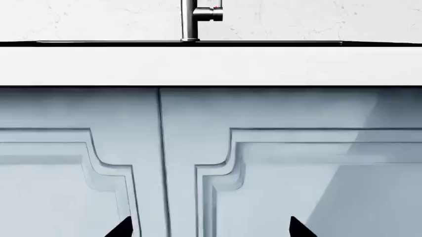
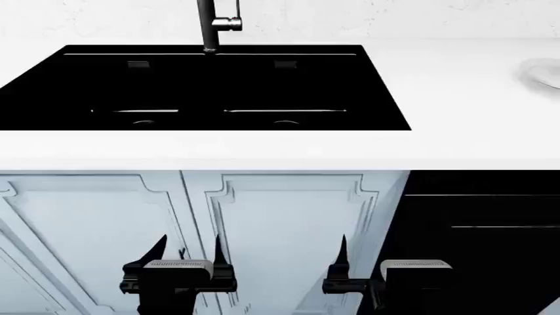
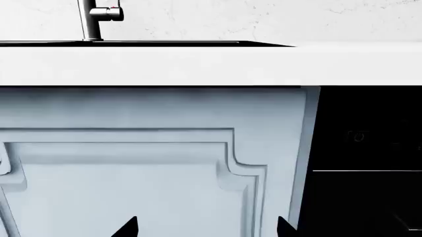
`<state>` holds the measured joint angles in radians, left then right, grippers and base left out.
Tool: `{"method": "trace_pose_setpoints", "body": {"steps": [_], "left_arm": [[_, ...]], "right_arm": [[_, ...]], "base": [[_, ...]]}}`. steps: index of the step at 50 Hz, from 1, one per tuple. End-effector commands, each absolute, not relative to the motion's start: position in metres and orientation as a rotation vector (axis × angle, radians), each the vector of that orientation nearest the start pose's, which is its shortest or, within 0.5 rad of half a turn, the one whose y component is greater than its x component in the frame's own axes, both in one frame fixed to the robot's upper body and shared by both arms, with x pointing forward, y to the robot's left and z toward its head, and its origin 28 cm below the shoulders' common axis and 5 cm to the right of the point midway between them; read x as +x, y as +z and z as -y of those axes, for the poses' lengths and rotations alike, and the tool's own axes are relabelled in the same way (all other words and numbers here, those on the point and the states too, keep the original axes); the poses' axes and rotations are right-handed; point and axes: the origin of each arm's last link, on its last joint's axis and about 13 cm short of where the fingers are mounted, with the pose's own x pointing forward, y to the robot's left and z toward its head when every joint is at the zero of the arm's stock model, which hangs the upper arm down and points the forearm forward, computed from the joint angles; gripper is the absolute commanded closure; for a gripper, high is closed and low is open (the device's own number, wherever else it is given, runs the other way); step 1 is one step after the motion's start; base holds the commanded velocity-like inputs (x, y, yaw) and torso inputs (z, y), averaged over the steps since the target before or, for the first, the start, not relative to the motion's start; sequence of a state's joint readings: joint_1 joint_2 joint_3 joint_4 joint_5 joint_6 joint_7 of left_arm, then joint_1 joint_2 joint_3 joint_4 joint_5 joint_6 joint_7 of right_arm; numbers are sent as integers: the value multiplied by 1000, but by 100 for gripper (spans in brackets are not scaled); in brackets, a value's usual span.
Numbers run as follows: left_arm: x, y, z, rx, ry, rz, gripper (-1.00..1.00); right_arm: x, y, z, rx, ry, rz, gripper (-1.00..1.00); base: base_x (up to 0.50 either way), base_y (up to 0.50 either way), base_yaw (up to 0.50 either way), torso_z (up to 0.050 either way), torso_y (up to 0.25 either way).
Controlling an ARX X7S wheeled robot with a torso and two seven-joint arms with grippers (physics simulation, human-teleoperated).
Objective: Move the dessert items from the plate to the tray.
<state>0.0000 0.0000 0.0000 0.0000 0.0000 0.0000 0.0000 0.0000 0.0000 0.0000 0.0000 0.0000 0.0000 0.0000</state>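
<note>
Nearest you, both arms hang low in front of the cabinet doors (image 2: 280,223), below the counter's edge. Your left gripper (image 2: 185,252) has its fingers spread apart with nothing between them, and your right gripper (image 2: 363,252) shows one dark fingertip standing up beside its body; in the right wrist view the two tips sit wide apart, so it reads as unclenched and empty too.

Above them runs the white countertop (image 2: 262,147), and set into it is the black double sink (image 2: 206,88) with the faucet (image 2: 210,26) rising behind it. To the right of the pale doors is a dark appliance front (image 2: 481,230).

Neither dessert item nor the tray is in any view. The only hint is a pale rounded rim (image 2: 542,72) at the far right edge of the counter, possibly a plate, though too little shows to say.

So you're at the very start: nothing is grasped, nothing is moved. Your next move most likely calls for turning or rolling toward the right to bring that part of the counter into view, and raising the arms clear of the counter edge before reaching.
</note>
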Motion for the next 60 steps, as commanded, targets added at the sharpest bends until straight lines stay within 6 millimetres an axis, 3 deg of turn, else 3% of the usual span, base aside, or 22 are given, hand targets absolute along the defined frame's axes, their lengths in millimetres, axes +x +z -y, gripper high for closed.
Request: {"method": "trace_pose_setpoints", "body": {"steps": [1,4,37,60], "left_arm": [[208,14,-206,-9,-18,-10,-100],[207,17,-206,-26,-33,-18,-100],[202,17,-206,-80,-47,33,-100],[200,14,-205,-113,-92,-22,-100]], "right_arm": [[208,16,97,9,-4,6,-100],[204,18,96,-51,-13,12,-100],[205,3,98,28,3,30,-100],[209,0,95,-27,14,13,-100]], "base": [[0,0,0,50,57],[0,0,0,50,57],[0,0,0,50,60],[0,486,0,0,0]]}}
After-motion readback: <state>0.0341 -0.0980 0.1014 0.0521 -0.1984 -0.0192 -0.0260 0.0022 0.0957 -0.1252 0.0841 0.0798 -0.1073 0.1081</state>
